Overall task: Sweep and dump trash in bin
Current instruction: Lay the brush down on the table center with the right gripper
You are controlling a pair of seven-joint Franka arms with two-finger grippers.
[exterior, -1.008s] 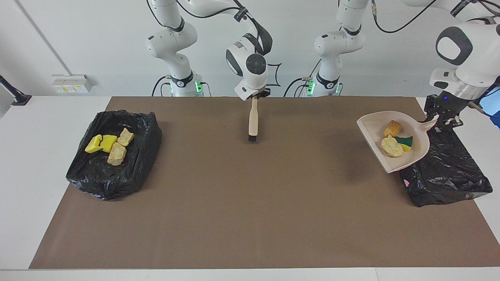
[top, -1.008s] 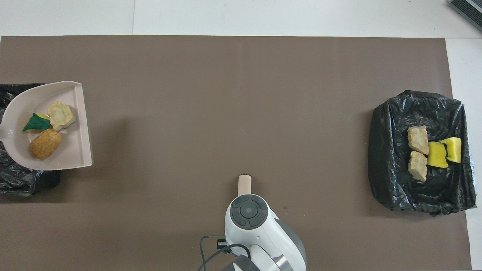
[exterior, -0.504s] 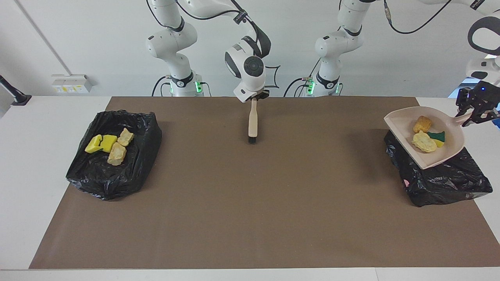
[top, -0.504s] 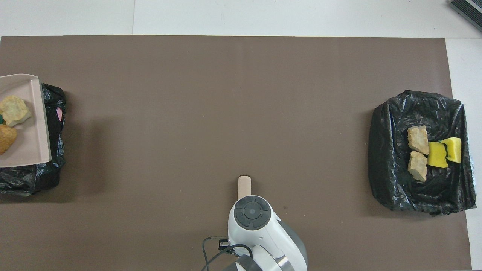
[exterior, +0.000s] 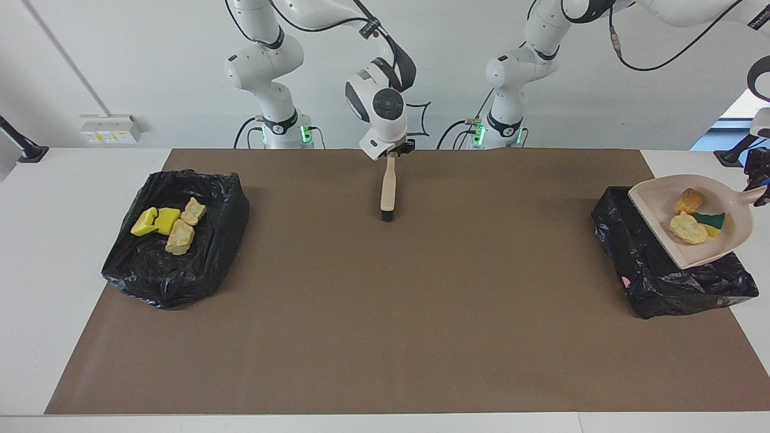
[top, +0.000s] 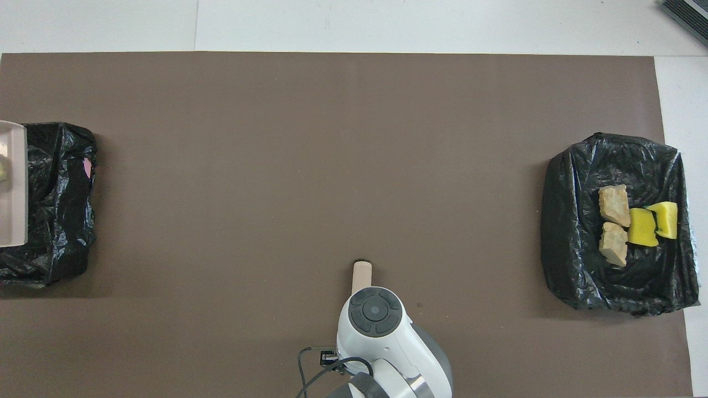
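brown mat (exterior: 385,300) covers white worktop (exterior: 72,252). my left claw (exterior: 759,180) pinches dustpan (exterior: 692,246), now farther over bin (exterior: 656,270); right claw (exterior: 394,150) is opening to let go of brush (exterior: 388,186).

Bright, even lab lighting, both views crisp

Light looks diffuse and comes from above: the brown mat (exterior: 385,313) only carries soft, faint shadows, one under the raised dustpan (exterior: 698,222) by the bag at the left arm's end. The black bin bags (top: 619,221) throw small glossy highlights off their wrinkles. No blur, and the mat's edges run straight into the corners.
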